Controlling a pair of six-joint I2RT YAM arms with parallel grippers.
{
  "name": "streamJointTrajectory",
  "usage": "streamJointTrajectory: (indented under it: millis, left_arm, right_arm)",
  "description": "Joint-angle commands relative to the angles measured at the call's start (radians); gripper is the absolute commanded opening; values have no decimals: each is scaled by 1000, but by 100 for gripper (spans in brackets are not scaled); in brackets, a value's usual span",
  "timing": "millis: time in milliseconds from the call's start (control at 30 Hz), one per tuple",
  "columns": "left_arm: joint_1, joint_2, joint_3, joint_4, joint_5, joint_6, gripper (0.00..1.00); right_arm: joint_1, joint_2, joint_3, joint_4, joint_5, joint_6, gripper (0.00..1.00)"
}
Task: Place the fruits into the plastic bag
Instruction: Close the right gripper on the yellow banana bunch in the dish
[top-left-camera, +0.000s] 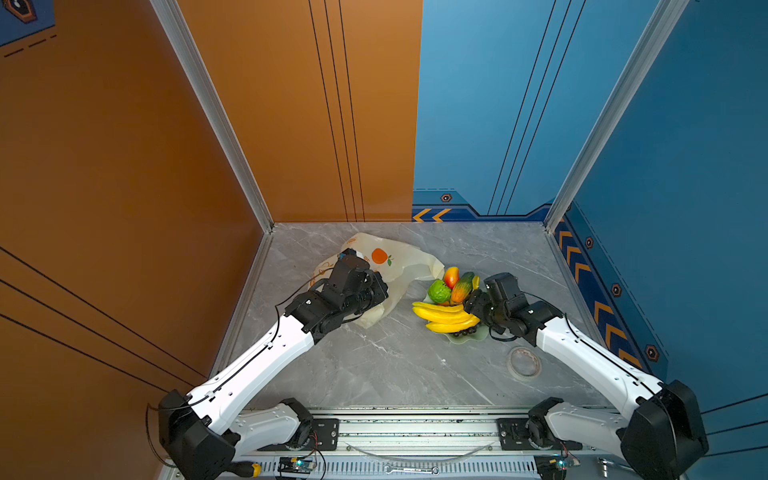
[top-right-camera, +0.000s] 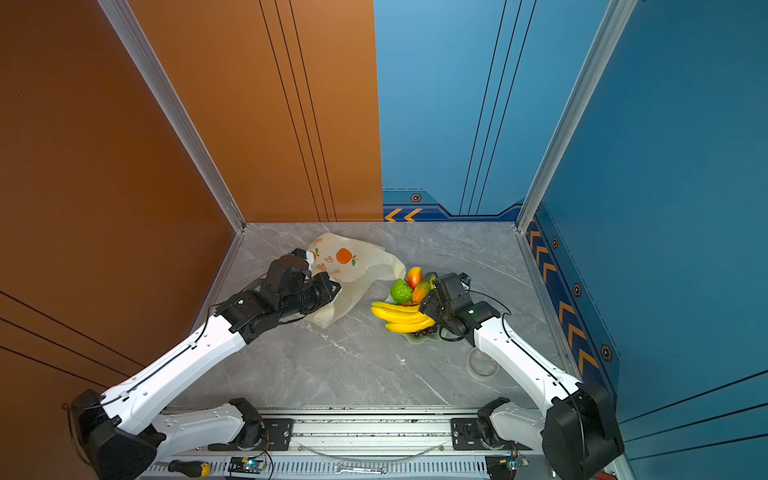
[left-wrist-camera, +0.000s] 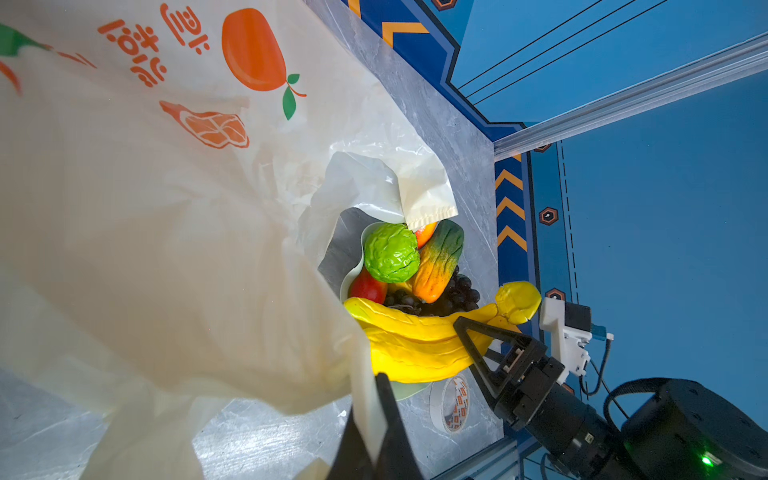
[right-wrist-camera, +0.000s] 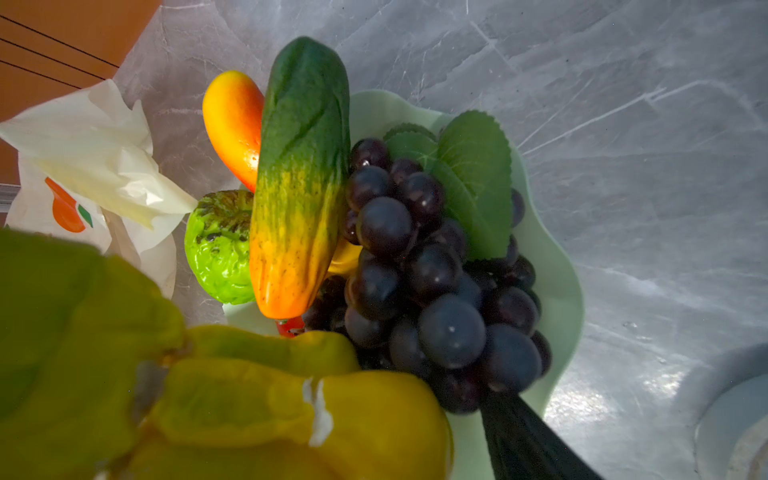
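Observation:
The plastic bag (top-left-camera: 409, 266) (left-wrist-camera: 166, 208) lies crumpled on the grey table. My left gripper (left-wrist-camera: 370, 401) is shut on a cream strip of its rim, lifting it. The fruits are piled on a pale green dish (right-wrist-camera: 552, 257): banana bunch (top-left-camera: 444, 316) (right-wrist-camera: 249, 407), bumpy green fruit (top-left-camera: 439, 291), papaya (right-wrist-camera: 299, 187), mango (right-wrist-camera: 232, 124), grapes (right-wrist-camera: 436, 282) and a yellow lumpy fruit (left-wrist-camera: 519, 299). My right gripper (top-left-camera: 471, 305) is open and straddles the stalk end of the bananas. One of its fingers (right-wrist-camera: 523, 440) shows beside the bunch, a sliver of dish between them; the other is hidden.
A roll of tape (top-left-camera: 524, 363) lies flat on the table under the right arm, near the dish. Orange and blue walls close in the table on three sides. A rail with a screwdriver (top-left-camera: 245, 469) and a spanner runs along the front edge.

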Motion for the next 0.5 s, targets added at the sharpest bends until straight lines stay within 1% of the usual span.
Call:
streamJointTrajectory:
  millis: [0, 67, 167, 267, 367, 467]
  left_arm:
    - [-13, -19, -13, 0, -10, -9, 0]
    - [-13, -21, -12, -3, -11, -9, 0]
    - [-13, -24, -13, -6, -15, -11, 0]
    - [-14, -29, -13, -10, -19, -11, 0]
    - [-14, -32, -15, -14, -22, -11, 0]
    - [-14, -33, -15, -16, -25, -10, 0]
  right_arm:
    - [-4, 13, -20, 31, 42, -16, 78]
    - [-4, 19, -21, 36, 41, -20, 77]
    - [-4, 22, -23, 46, 39, -19, 71]
    - [-2, 17, -25, 47, 42, -19, 69]
    - [-2, 10, -24, 49, 49, -19, 62]
    - [0, 3, -24, 49, 54, -18, 59]
